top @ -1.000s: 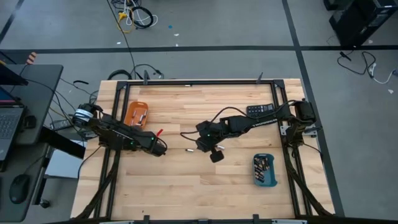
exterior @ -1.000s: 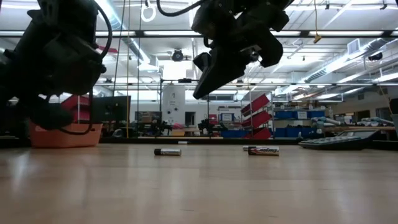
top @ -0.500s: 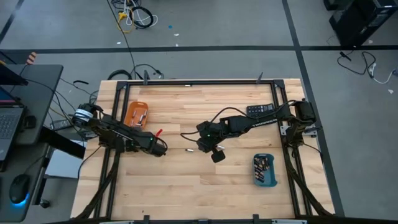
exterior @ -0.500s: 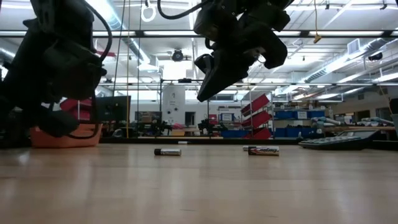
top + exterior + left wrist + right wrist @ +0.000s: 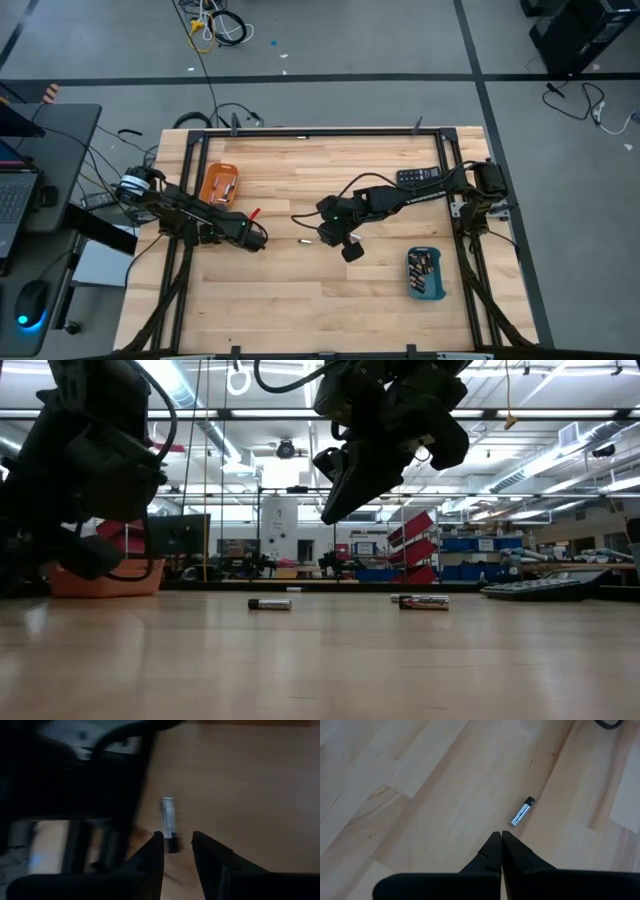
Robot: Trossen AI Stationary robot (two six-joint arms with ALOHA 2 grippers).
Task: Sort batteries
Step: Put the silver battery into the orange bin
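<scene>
While the pale wooden-plank bench carries everything, we place things by its middle. Left of it we see the left end effector, fingers parted, holding nothing; a small silver-and-black cylindrical battery lies just past its fingertips. Near the middle hangs the right end effector, pressed shut and empty, above another silver-and-black battery lying flat.

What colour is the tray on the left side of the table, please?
The tray is orange, seen best in the high view.
</scene>
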